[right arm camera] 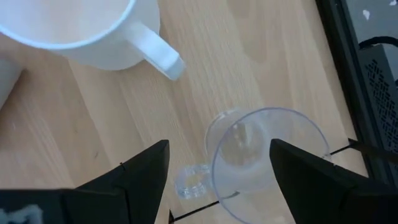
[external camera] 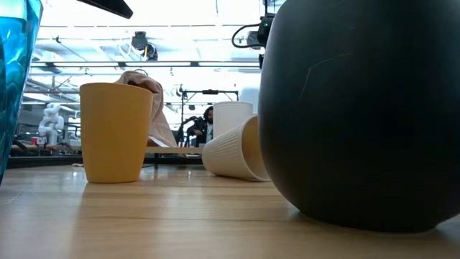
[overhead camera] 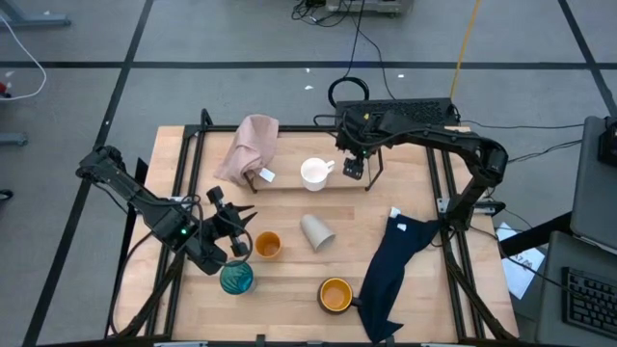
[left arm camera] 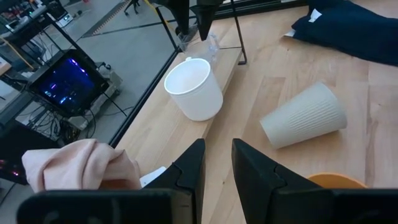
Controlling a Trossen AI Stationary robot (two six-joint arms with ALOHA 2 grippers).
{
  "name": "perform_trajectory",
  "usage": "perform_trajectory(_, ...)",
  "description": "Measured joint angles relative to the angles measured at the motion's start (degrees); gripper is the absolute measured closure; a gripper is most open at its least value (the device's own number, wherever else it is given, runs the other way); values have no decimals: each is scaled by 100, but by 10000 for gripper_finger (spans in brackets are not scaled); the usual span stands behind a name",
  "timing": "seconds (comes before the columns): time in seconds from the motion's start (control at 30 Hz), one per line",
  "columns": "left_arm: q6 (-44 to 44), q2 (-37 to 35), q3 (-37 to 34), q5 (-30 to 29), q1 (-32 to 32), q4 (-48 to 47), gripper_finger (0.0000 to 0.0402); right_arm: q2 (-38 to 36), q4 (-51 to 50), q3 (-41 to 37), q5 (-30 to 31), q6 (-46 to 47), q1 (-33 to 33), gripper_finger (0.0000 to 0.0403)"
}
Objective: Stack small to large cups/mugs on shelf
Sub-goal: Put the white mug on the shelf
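Though nowhere nested yet, all loose across the table. Nearest the front edge: wider black mug [overhead camera: 335,294], upright, touching the draped navy cloth [overhead camera: 395,270]. To its left, teal glass [overhead camera: 236,278], upright. Just behind that, small orange cup [overhead camera: 267,245], with the left gripper [overhead camera: 239,229] hovering just beside both, fingers [left arm camera: 189,168] parted by a narrow gap and gripping nothing; waiting, by the look of it. Mid-table: beige ribbed cup [overhead camera: 317,232], tipped on its side. Farther back: white handled mug [overhead camera: 314,173], upright at the thin black metal-rod shelf [overhead camera: 284,187], with a crumpled pink cloth [overhead camera: 251,145] off to its left. Right beside the mug's handle, by a shelf rod: tiny clear plastic cup [right arm camera: 264,155], upright. Directly over it, the right gripper [overhead camera: 354,169], fingers [right arm camera: 143,180] open above the rim, not pressing the wall. Step in hand, probably: picking up the smallest vessel to start the stack. Next, likely: lower around the clear cup, close gently on its thin wall, avoid nudging the mug handle or the rod, lift straight up.
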Motion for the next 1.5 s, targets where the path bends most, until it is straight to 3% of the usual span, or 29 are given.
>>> perform_trajectory(0.4,7,0,0,-4,0,-1,321,-2,351,5,-18,-7,96,135)
perform_trajectory(0.83,25,0,0,-44,93,-2,321,169,1313,339,-1031,127,468,135)
perform_trajectory(1.07,52,-1,0,27,142,-5,321,568,1483,332,-1032,-21,449,135)
perform_trajectory(1.5,79,0,0,105,143,-9,321,628,1702,332,-1026,-260,145,135)
